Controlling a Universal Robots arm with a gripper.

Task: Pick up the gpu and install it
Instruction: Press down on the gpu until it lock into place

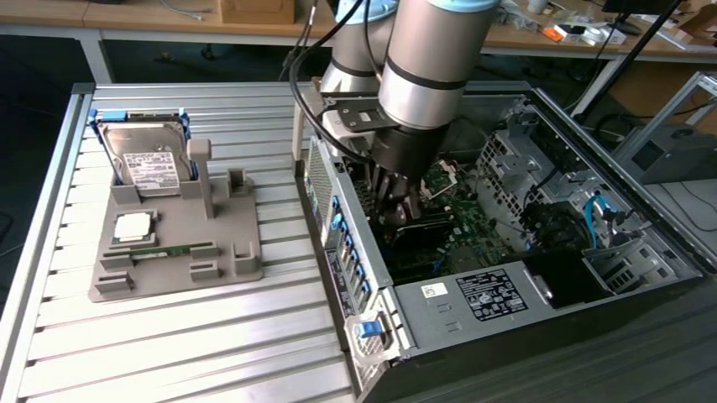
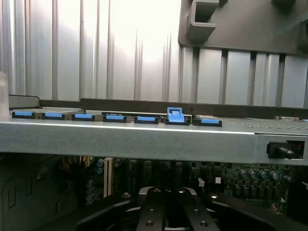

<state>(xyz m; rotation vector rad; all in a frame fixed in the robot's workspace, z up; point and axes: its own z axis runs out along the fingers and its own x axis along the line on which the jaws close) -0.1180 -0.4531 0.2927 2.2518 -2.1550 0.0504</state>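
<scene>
Gripper [image 1: 405, 214] is down inside the open computer case [image 1: 627, 243], its fingers closed narrow, just above the motherboard [image 1: 476, 222]. Whether they hold the gpu I cannot tell, and where the gpu is I cannot tell. Beyond the case wall lies the grey holder tray [image 1: 241, 264] with the hard drive [image 1: 151, 164] and memory stick [image 1: 168, 250]
</scene>
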